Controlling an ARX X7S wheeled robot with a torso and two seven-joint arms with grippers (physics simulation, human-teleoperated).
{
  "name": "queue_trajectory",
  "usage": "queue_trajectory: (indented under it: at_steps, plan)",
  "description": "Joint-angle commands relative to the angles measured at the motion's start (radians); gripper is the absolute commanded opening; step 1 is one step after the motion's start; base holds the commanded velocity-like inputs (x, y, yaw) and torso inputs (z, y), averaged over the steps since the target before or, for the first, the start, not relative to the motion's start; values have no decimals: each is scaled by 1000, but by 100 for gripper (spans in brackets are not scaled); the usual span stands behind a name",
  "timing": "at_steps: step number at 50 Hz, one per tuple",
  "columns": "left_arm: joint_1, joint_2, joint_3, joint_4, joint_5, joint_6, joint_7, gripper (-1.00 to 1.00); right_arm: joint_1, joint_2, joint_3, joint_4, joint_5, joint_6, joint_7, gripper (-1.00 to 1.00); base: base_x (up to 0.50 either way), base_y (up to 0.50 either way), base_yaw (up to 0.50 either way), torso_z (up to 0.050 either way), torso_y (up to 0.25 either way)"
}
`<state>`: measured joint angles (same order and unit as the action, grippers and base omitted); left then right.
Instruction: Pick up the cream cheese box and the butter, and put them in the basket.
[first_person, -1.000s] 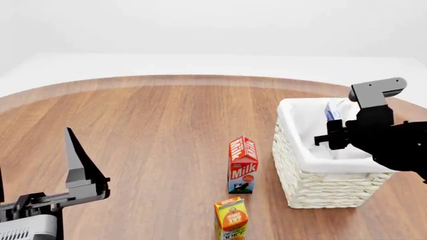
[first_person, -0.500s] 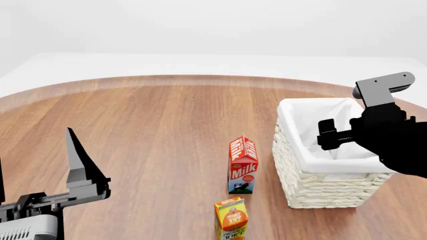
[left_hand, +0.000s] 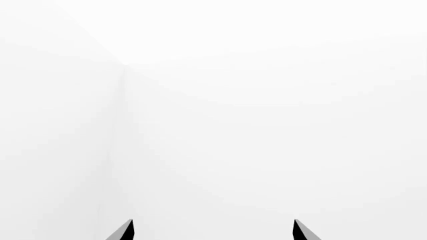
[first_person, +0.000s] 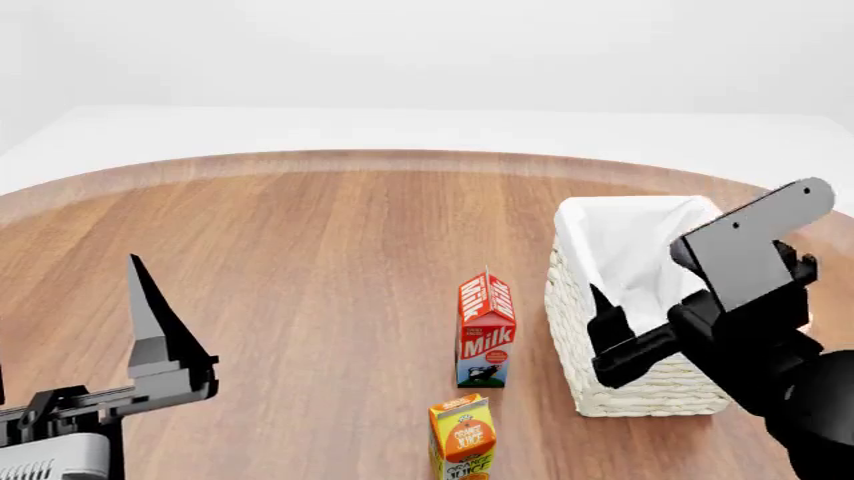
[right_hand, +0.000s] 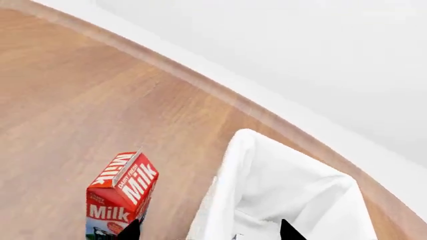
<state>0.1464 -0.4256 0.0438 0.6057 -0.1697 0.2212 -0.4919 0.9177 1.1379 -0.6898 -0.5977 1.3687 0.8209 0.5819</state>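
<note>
The white wicker basket (first_person: 638, 385) with its cloth liner stands at the right; it also shows in the right wrist view (right_hand: 267, 180). My right gripper (right_hand: 210, 233) is open and empty. It hovers over the basket's near left rim, and its black arm (first_person: 747, 330) hides much of the basket's inside. My left gripper (left_hand: 212, 231) is open and empty, raised at the lower left with one finger (first_person: 154, 325) pointing up. The cream cheese box and the butter do not show in any view.
A red-and-white milk carton (first_person: 486, 330) stands just left of the basket and also shows in the right wrist view (right_hand: 120, 195). An orange juice carton (first_person: 462, 436) stands in front of it. The round wooden table (first_person: 294, 260) ends at a curved far edge.
My right arm has drawn back from over the basket's middle toward its near left rim. The small blue-and-white box by the right gripper a second ago no longer shows. The left arm is still.
</note>
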Motion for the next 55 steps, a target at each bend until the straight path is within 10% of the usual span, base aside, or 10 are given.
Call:
queue_trajectory:
  at_steps: [1, 33, 55]
  plan:
    - [8, 19, -22, 4, 18, 2, 19, 100, -68, 2, 3, -337, 53, -8, 85, 100, 0, 0, 0, 0, 0]
    - [18, 3, -47, 29, 12, -7, 0, 100, -419, -479, -317, -291, -85, 12, 301, 100, 0, 0, 0, 0, 0]
    - [20, -7, -51, 34, 6, -8, -3, 100, -458, -612, -349, -239, -141, -16, 356, 100, 0, 0, 0, 0, 0]
